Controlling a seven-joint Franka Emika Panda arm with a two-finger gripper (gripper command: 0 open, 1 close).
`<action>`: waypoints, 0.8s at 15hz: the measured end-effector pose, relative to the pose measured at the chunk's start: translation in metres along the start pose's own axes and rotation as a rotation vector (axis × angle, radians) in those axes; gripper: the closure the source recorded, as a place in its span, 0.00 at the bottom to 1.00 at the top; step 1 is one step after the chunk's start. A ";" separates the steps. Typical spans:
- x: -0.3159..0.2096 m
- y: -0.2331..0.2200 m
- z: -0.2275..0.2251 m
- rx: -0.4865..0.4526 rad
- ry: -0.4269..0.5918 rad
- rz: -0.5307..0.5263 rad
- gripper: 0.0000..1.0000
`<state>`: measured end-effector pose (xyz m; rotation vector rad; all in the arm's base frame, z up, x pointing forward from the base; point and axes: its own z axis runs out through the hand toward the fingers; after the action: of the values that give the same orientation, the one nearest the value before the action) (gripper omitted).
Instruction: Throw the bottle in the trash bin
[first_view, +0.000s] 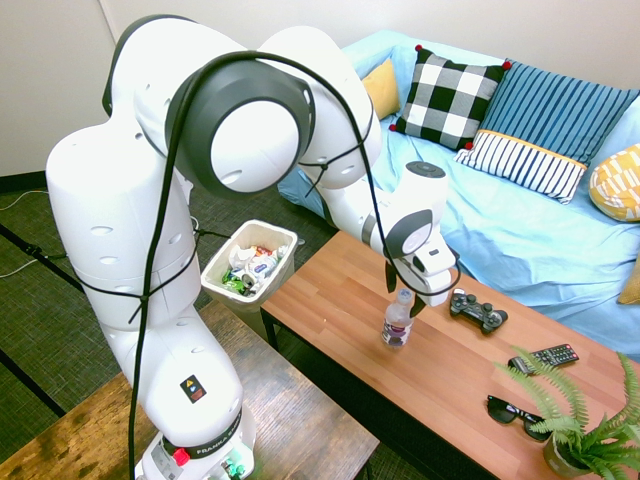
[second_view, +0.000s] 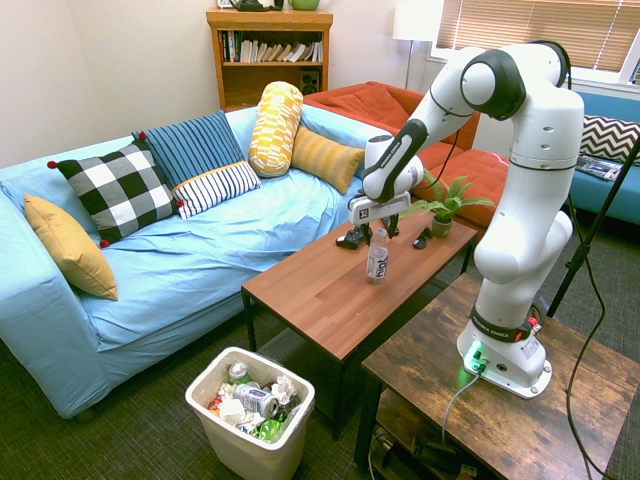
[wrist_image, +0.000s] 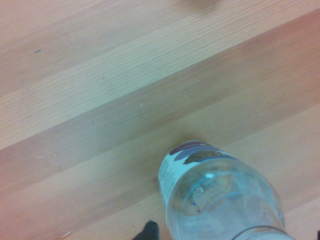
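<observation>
One bottle (first_view: 397, 319) stands upright near the middle of the table (first_view: 340, 310), a little toward the edge on your side, and your gripper (first_view: 404, 287) hangs straight above it with the jaws spread wide about the cap, holding nothing as far as these views show. You would do well to sink a touch lower so the fingers (first_view: 390, 277) bracket the neck or shoulder, then close squarely so the light plastic does not tip. Lift clear before swinging past the table's end to the bin (second_view: 250, 441) on the floor.
</observation>
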<state>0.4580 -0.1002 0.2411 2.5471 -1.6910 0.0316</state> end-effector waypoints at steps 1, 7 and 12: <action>0.001 0.000 -0.001 0.001 0.001 0.001 1.00; 0.004 0.002 -0.003 -0.001 -0.009 0.001 1.00; 0.002 -0.003 -0.024 0.024 -0.002 -0.006 1.00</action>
<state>0.4617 -0.0987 0.2649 2.5698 -1.6944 0.0490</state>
